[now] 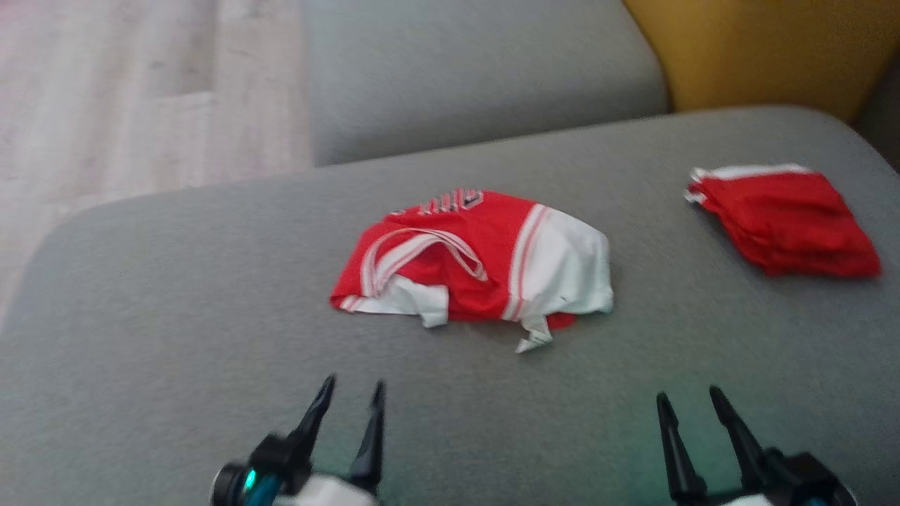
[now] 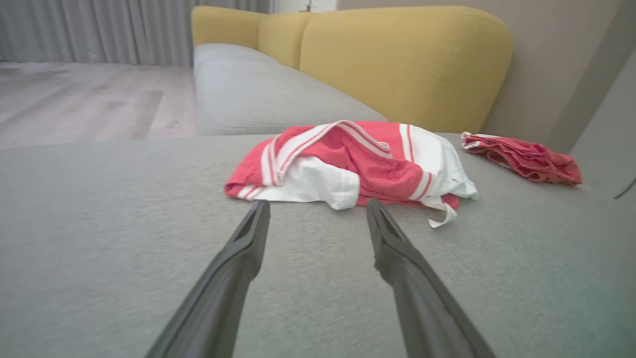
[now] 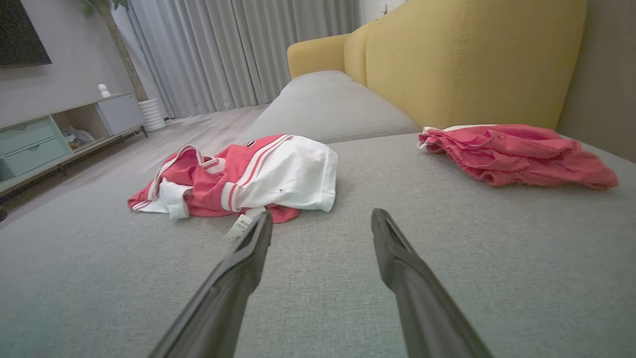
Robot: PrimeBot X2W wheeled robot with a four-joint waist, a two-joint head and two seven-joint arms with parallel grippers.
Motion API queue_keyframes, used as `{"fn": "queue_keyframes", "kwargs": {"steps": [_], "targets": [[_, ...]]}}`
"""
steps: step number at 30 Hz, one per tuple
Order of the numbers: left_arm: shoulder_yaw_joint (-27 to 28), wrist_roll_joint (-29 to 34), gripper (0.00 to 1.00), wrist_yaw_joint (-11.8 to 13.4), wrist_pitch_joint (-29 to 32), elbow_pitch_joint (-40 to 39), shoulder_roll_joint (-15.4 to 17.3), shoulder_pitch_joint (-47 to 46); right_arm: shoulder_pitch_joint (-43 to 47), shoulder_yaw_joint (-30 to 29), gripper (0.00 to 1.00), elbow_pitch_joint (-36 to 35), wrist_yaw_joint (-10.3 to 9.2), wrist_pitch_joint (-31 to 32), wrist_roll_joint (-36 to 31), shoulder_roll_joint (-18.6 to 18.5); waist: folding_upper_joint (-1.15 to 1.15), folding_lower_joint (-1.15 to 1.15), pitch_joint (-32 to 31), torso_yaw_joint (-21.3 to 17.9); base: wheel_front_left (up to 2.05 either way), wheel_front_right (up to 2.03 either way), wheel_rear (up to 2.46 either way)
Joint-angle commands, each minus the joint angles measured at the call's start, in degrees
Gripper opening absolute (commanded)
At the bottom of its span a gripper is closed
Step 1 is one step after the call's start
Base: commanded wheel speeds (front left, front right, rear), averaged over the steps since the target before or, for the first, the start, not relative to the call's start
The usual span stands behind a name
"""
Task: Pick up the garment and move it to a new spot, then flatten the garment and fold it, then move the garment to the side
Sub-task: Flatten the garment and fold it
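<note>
Garment (image 1: 478, 263): red-and-white jersey, crumpled, not flattened, lying about mid-way across the grey sofa cushion (image 1: 176, 316), somewhat nearer its far edge than its near edge.
Long axis: runs left to right, roughly parallel to the cushion's near edge.
Ends: red part with a white-striped opening towards the cushion's left edge; broad white panel with thin red stripes towards the right edge.
Lettering: dark, on the side facing the far edge; too blurred to read.
Tag (image 1: 532, 342): small white strip sticking out from the near side, pointing at the near edge.
Left gripper (image 1: 354, 383): released, fingers spread with nothing between them, over the near edge left of centre, aimed at the garment's red end, apart from the cloth.
Right gripper (image 1: 688, 393): released, fingers apart and empty, over the near edge right of centre, pointing towards the far edge; in the right wrist view the left fingertip lies just before the tag, contact unclear.
Folded red cloth (image 1: 784, 218): stacked flat near the far right corner, well apart from the garment.
Beyond the far edge: second grey cushion (image 1: 478, 70), yellow backrest (image 1: 759, 49), pale wood floor (image 1: 105, 105).
</note>
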Motion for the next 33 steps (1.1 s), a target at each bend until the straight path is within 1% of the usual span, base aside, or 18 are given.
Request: {"fn": "queue_keyframes", "kwargs": {"steps": [1, 2, 3, 7, 9, 12, 17, 21, 23, 25, 29, 32, 33], "targets": [[-0.42, -1.40, 1.00, -0.10, -0.70, 0.20, -0.33, -5.56, -3.97, 1.66, 1.00, -2.37, 0.37, -0.22, -0.47, -1.21, 0.00, 0.00, 3.44, -4.04, 0.00, 0.00, 0.00], [-1.65, -2.40, 1.00, -0.05, -0.70, 1.26, -0.33, -7.22, -4.36, 1.81, 1.00, -2.52, 0.37, -0.22, -0.46, -1.35, 0.00, 0.00, 4.15, -4.98, 0.00, 0.00, 0.00], [-1.65, -2.40, 1.00, -0.05, -0.70, 1.26, -0.33, -7.22, -4.36, 1.81, 1.00, -2.52, 0.37, -0.22, -0.46, -1.35, 0.00, 0.00, 4.15, -4.98, 0.00, 0.00, 0.00], [-5.67, -6.83, 1.00, 0.38, -0.70, 5.14, -0.33, -13.08, -5.66, 2.03, 1.00, -3.04, 0.37, -0.22, -0.38, -1.49, 0.00, 0.00, 7.12, -7.88, 0.00, 0.00, 0.00], [-7.13, -8.48, 1.00, 0.81, -0.70, 6.28, -0.33, -16.18, -6.57, 2.39, 1.00, -3.62, 0.37, -0.22, -0.30, -1.46, 0.00, 0.00, 9.11, -8.74, 0.00, 0.00, 0.00], [-9.35, -10.98, 1.00, 0.66, -0.70, 9.07, -0.33, -20.51, -8.11, 2.67, 1.00, -4.19, 0.37, -0.22, -0.18, -1.31, 0.00, 0.00, 11.91, -9.67, 0.00, 0.00, 0.00], [-12.45, -12.91, 1.00, 0.90, -0.63, 14.76, -0.33, -26.90, -10.38, 3.51, 1.00, -4.27, 0.37, -0.22, -0.11, -0.99, 0.00, 0.00, 14.74, -11.37, 0.00, 0.00, 0.00], [-13.16, -14.03, 1.00, 1.10, -0.67, 17.04, -0.33, -30.38, -11.57, 3.43, 1.00, -4.05, 0.37, -0.22, -0.01, -0.80, 0.00, 0.00, 15.64, -12.70, 0.00, 0.00, 0.00], [-12.97, -13.85, 1.00, 1.61, -0.68, 17.75, -0.33, -31.86, -11.84, 3.62, 1.00, -3.92, 0.37, -0.22, 0.04, -0.72, 0.00, 0.00, 15.87, -13.35, 0.00, 0.00, 0.00], [-12.33, -13.16, 1.00, 2.67, -0.68, 18.60, -0.33, -33.17, -11.98, 3.87, 1.00, -3.85, 0.37, -0.22, 0.08, -0.65, 0.00, 0.00, 16.06, -14.05, 0.00, 0.00, 0.00], [-10.69, -11.80, 1.00, 5.82, -0.69, 21.88, -0.18, -35.44, -12.24, 4.47, 1.00, -3.82, 0.37, -0.22, 0.20, -0.51, 0.00, 0.00, 16.42, -15.54, 0.00, 0.00, 0.00], [-9.86, -11.37, 1.00, 6.30, -0.69, 23.49, -0.15, -36.41, -12.29, 4.33, 1.00, -3.88, 0.37, -0.22, 0.25, -0.43, 0.00, 0.00, 16.55, -16.43, 0.00, 0.00, 0.00], [-9.74, -11.33, 0.67, 6.13, -0.69, 23.93, -0.16, -36.55, -12.27, 4.28, 1.00, -3.83, 0.37, -0.22, 0.24, -0.42, 0.00, 0.00, 16.48, -16.72, 0.00, 0.00, 0.00]]}}
